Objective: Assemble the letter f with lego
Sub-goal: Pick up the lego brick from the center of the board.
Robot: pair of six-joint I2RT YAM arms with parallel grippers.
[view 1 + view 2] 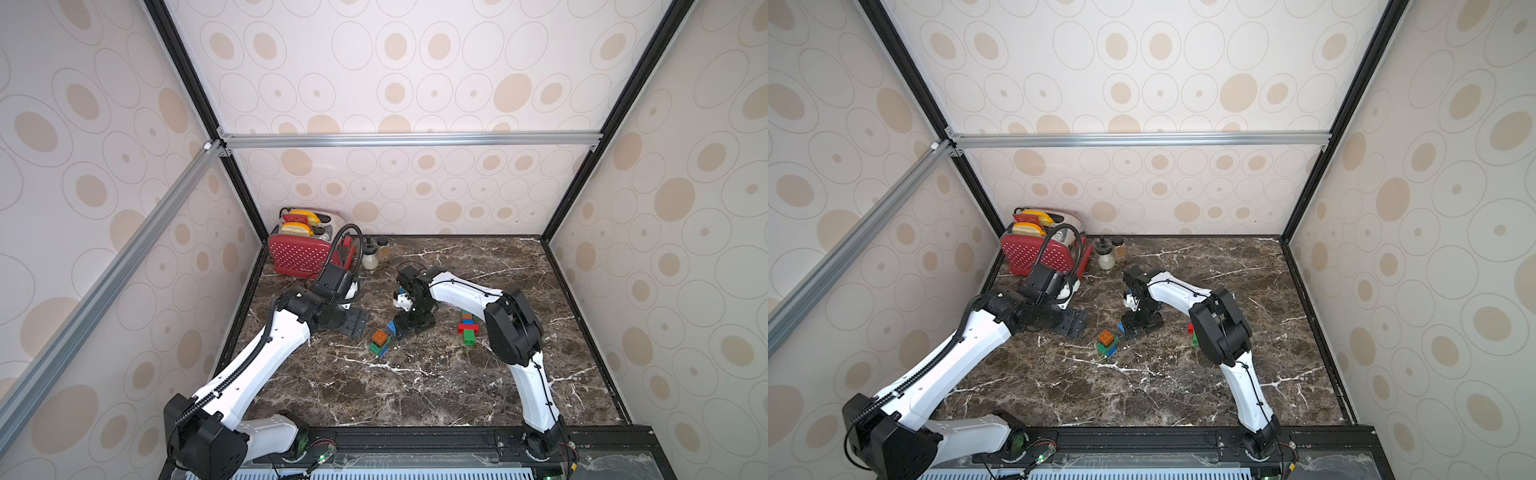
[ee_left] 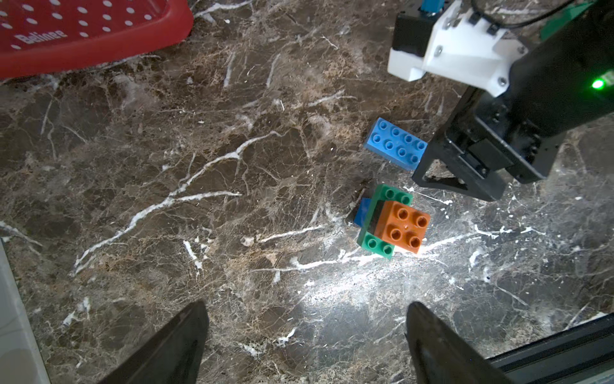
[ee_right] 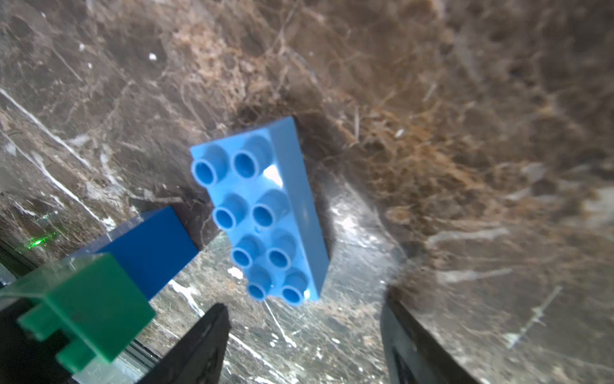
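inside the toaster (image 1: 297, 255), two slices (image 1: 296, 228)

We log this as a robotics lab test cell dressed as a kitchen. A frame of black posts (image 1: 180, 62) and a bare aluminium rail (image 1: 411, 139) carries wall panels (image 1: 415, 45) papered in beige ovals. The marble-look tabletop (image 1: 415, 386) ends at a black mounting rail (image 1: 415, 442), where the left arm (image 1: 257, 357) and right arm (image 1: 534, 390) are based. Kitchen props sit in the far corner: a red dotted toaster (image 1: 297, 255) with two small jars (image 1: 370, 257) beside it.
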